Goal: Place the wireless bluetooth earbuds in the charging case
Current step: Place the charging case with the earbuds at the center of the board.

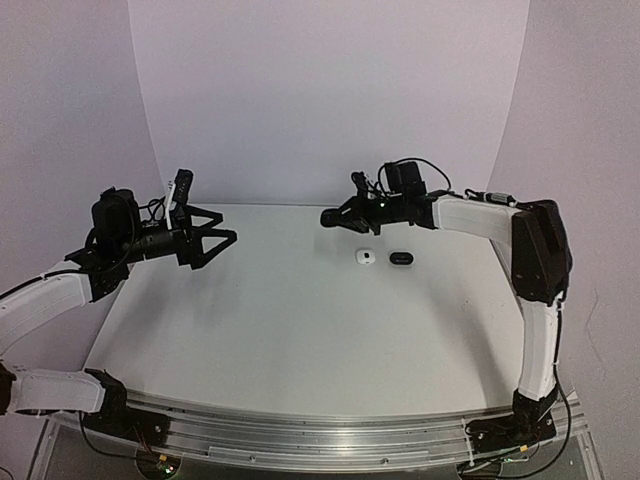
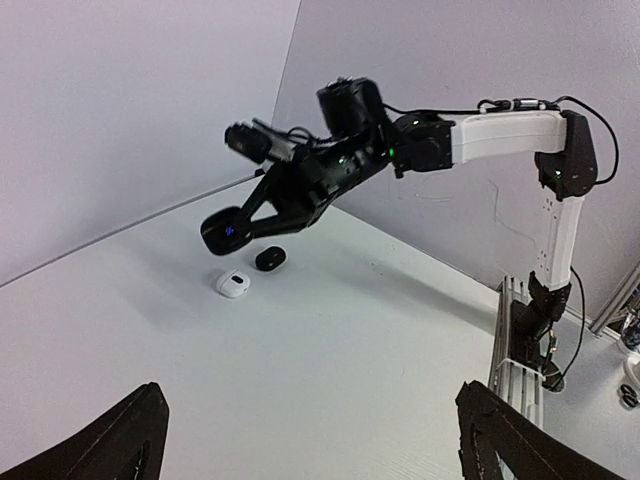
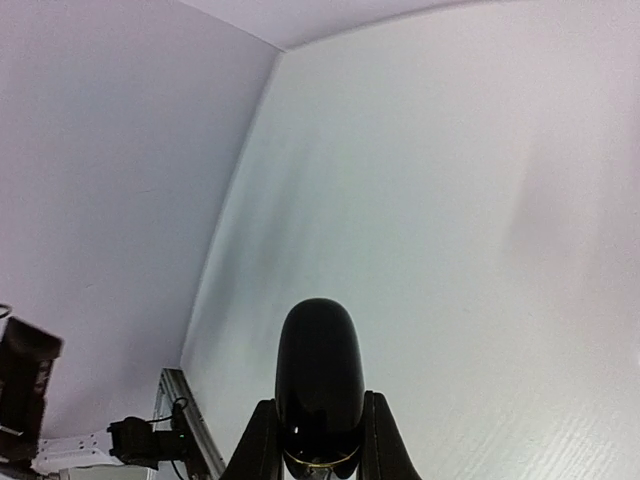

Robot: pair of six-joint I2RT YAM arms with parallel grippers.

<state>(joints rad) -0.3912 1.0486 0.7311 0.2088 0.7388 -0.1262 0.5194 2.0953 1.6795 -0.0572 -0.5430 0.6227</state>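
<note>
My right gripper (image 1: 340, 214) hangs above the back of the table, shut on a glossy black pebble-shaped charging case (image 3: 318, 350) that sticks out past its fingertips (image 3: 375, 420); the left wrist view shows the same case (image 2: 228, 232) in the air. Just below it on the table lie a white case (image 1: 366, 258) with a dark spot on top and a black case (image 1: 401, 259) side by side, also seen as the white case (image 2: 232, 284) and the black case (image 2: 269, 258). My left gripper (image 1: 215, 240) floats wide open and empty over the left side. No earbuds show on their own.
The white table (image 1: 300, 330) ends at a metal rail (image 1: 320, 432) along the near edge. Flat white walls close the back and sides. The right arm (image 1: 535, 260) rises at the right edge.
</note>
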